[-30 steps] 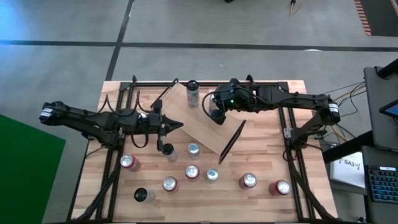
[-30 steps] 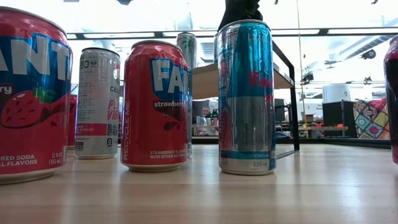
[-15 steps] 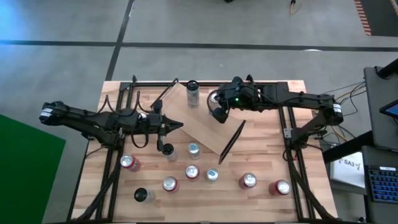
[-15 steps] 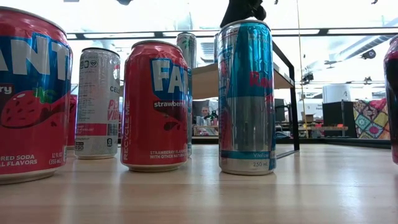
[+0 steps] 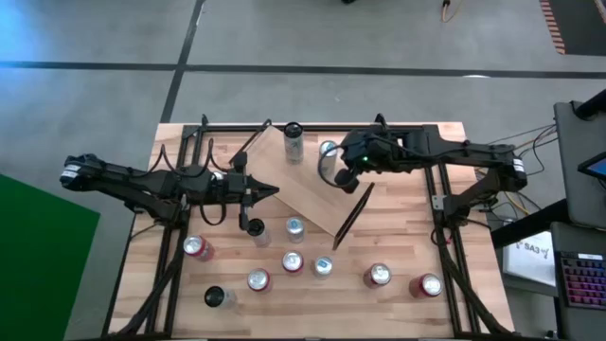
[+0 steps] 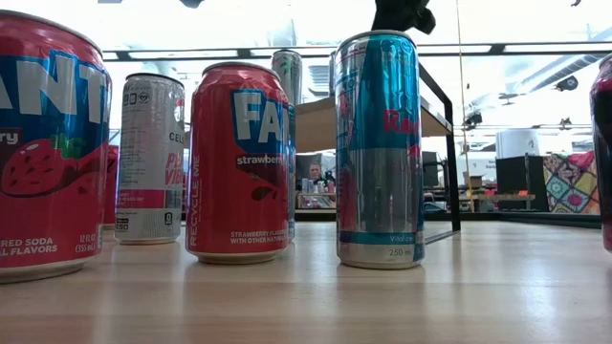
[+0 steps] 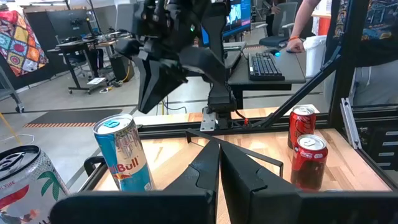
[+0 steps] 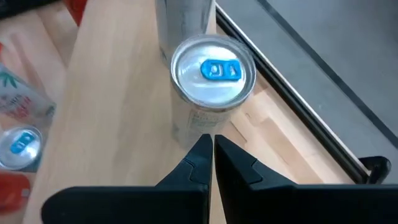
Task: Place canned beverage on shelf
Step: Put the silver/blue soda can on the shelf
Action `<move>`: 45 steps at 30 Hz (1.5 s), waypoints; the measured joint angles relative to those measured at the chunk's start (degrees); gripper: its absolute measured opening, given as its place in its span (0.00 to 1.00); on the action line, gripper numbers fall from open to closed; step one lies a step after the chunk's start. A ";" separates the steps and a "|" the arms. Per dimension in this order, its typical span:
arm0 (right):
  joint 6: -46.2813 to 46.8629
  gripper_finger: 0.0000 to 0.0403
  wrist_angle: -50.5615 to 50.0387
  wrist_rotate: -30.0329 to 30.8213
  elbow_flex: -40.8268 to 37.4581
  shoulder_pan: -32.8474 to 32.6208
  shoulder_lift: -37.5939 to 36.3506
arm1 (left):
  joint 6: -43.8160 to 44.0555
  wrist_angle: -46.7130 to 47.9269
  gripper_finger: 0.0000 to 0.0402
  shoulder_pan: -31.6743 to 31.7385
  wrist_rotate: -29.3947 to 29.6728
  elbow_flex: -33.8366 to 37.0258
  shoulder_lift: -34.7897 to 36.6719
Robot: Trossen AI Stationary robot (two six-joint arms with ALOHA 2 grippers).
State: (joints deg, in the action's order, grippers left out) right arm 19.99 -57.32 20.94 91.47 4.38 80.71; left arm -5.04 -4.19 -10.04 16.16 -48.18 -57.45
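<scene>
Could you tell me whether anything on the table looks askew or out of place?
Yes: the shelf sits at a diagonal to the table's edges rather than square with it. All the cans stand upright, and nothing looks spilled.

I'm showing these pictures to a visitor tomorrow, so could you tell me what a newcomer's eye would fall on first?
Probably the wooden shelf, set at an angle in the middle of the table, with two cans on top: a tall slim can at its far end and a blue-tabbed can beside it. The right claw, shut, hovers just above that blue-tabbed can. Next, the loose cluster of cans along the near edge, such as the red can.
</scene>
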 joint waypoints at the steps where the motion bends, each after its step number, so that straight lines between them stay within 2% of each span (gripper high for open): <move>1: 0.00 0.02 -0.01 0.03 -0.10 0.00 0.26 | 0.00 -0.01 0.00 0.00 0.00 0.00 -0.05; 7: -0.51 0.02 1.45 0.71 -0.12 0.42 1.39 | 0.00 -0.15 0.00 0.00 0.00 0.00 -0.08; 11: -1.02 0.02 1.51 5.94 -0.12 0.56 1.84 | 0.00 -0.11 0.00 0.01 0.00 0.00 -0.07; 14: -1.51 0.02 1.55 7.70 -0.12 0.97 1.88 | 0.02 -0.09 0.00 0.00 0.00 0.00 -0.07; 22: -1.77 0.02 0.66 7.13 -0.01 1.66 1.82 | 0.02 -0.02 0.00 0.00 0.00 0.00 -0.07; 26: -0.84 0.02 0.32 0.48 0.08 1.66 1.53 | 0.02 0.11 0.00 0.00 0.00 0.00 -0.07; 28: -1.09 0.02 1.21 -0.82 0.08 1.63 1.68 | 0.02 0.10 0.00 0.00 0.00 0.00 -0.07; 32: -1.14 0.02 2.24 -0.17 0.10 1.66 1.90 | 0.00 0.09 0.00 0.01 0.00 0.00 -0.07; 36: -1.96 0.02 2.34 4.67 0.10 1.74 1.90 | 0.02 0.04 0.00 0.01 -0.01 0.00 -0.15; 39: -2.17 0.02 2.44 6.12 0.10 2.09 1.96 | 0.02 0.04 0.00 0.02 0.00 0.00 -0.17; 45: -2.78 0.02 2.62 6.27 0.14 2.31 3.08 | 0.02 -0.13 0.00 0.00 -0.01 0.00 -0.17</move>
State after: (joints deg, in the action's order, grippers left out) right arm 17.21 -54.70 27.21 91.61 6.69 83.79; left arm -5.02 -4.32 -10.04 16.15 -48.18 -57.63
